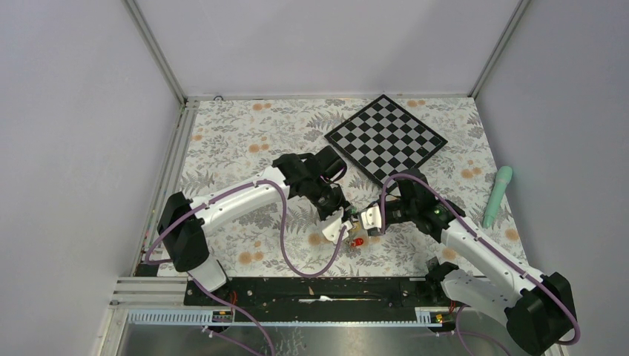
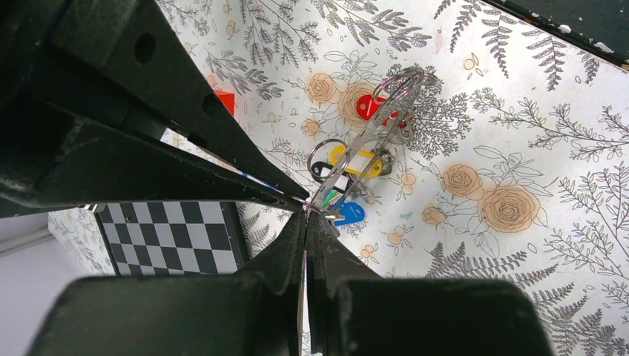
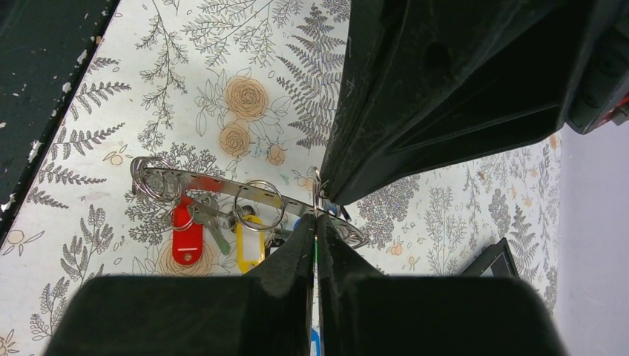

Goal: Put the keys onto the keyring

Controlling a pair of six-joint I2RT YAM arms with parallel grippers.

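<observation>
Mid-table, near of the black-and-white chequered board (image 1: 386,137): shiny silver flat metal keyring (image 3: 215,187). The left gripper (image 2: 308,211) and right gripper (image 3: 317,211) are both pressed together, each seemingly pinching its thin rim. A red-tagged metal key (image 3: 187,236), yellow-tagged key (image 3: 251,248) and blue-tagged key (image 2: 348,213) hang off it on small wire rings (image 3: 258,204).

Judged light, stiff and slick. Best pinched on the bare rim, away from the swinging keys.

The ring is seen with its holes in view. The other tags are bunched and unclear. The ring is lifted off the table.

red key (image 3: 187,236), yellow key (image 3: 251,248), chequered board (image 1: 386,138)
</observation>
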